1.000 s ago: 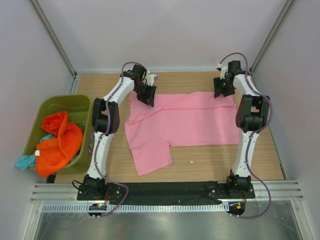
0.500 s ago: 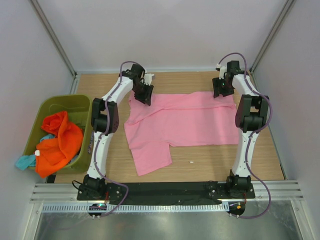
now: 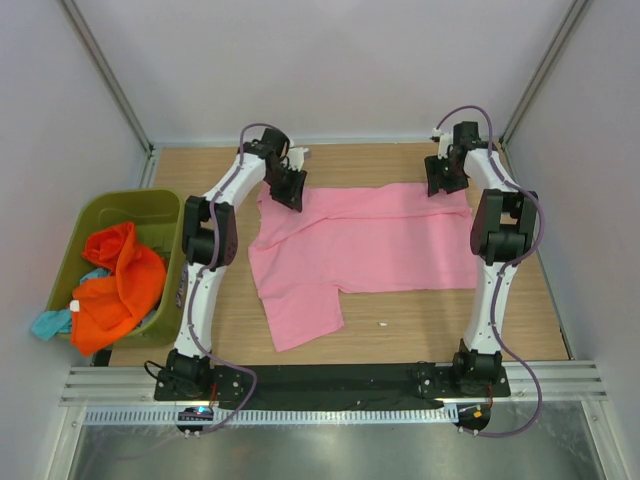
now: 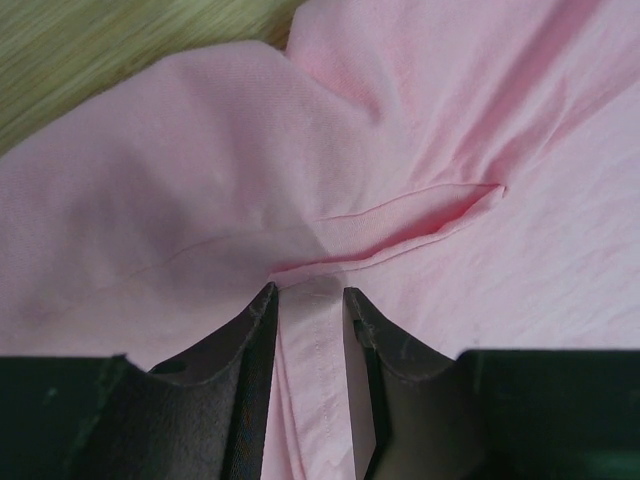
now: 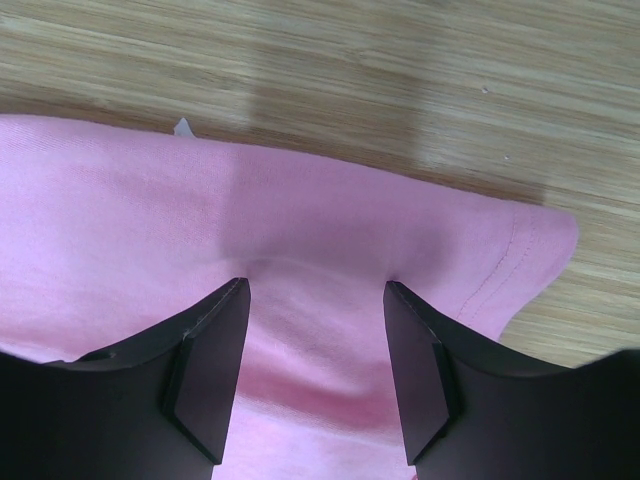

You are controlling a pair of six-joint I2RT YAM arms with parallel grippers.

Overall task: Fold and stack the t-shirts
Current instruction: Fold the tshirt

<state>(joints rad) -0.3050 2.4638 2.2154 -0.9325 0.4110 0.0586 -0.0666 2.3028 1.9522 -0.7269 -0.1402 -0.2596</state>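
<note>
A wooden table [image 3: 420, 315] is enclosed by pale walls [image 3: 330, 70]. The pink t-shirt [image 3: 380, 240] is laid flat on it, long axis left to right, one sleeve pointed at the near edge. At its far left corner a raised fold is straddled by the narrowly parted left hand [image 4: 308, 305]; a grip cannot be confirmed. At the far right corner the right hand [image 5: 315, 300] is set down partly open.

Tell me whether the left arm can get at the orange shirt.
Probably, once freed: the orange shirt lies uncovered atop the open bin beside that arm, but the left gripper straddles a pink shirt fold.
</note>
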